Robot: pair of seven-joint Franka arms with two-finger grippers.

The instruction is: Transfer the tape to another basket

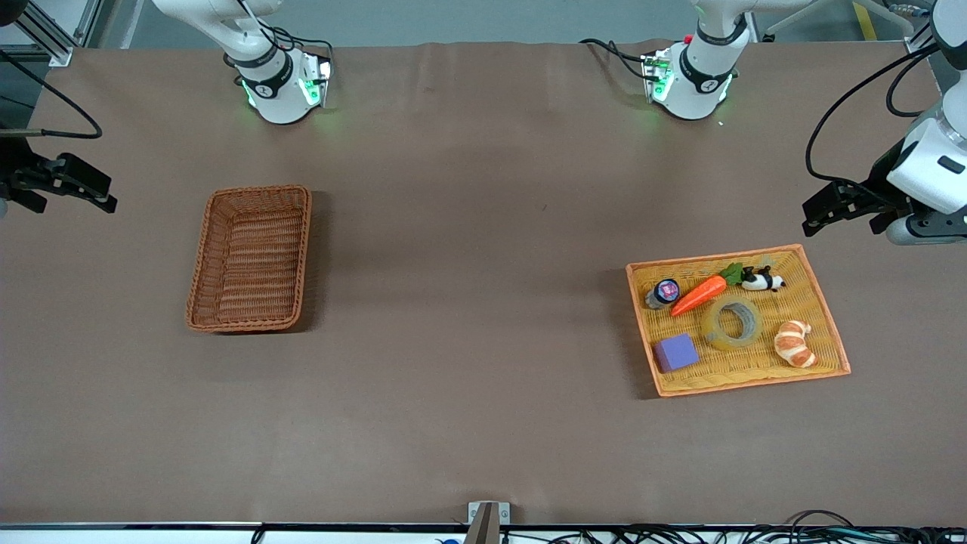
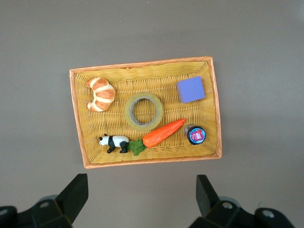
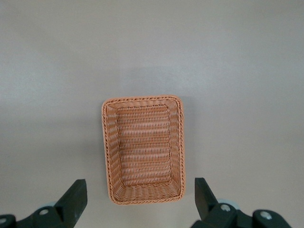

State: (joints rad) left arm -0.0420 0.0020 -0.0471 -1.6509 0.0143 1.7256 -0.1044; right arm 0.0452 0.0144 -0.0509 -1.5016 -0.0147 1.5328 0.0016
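Note:
The tape [image 1: 730,323] lies flat in the middle of the flat yellow tray [image 1: 755,381] toward the left arm's end of the table. It also shows in the left wrist view [image 2: 143,111]. The reddish-brown wicker basket [image 1: 253,257] stands empty toward the right arm's end and also shows in the right wrist view [image 3: 142,152]. My left gripper [image 1: 842,215] is open and empty, high over the table beside the tray; its own view [image 2: 141,190] shows the same. My right gripper [image 1: 68,198] is open and empty, high over the table beside the basket, as its own view [image 3: 140,190] shows.
In the tray with the tape lie a toy carrot [image 1: 699,295], a panda figure [image 1: 761,280], a croissant toy [image 1: 795,344], a purple block [image 1: 675,352] and a small round jar [image 1: 663,292]. The carrot's tip lies close to the tape.

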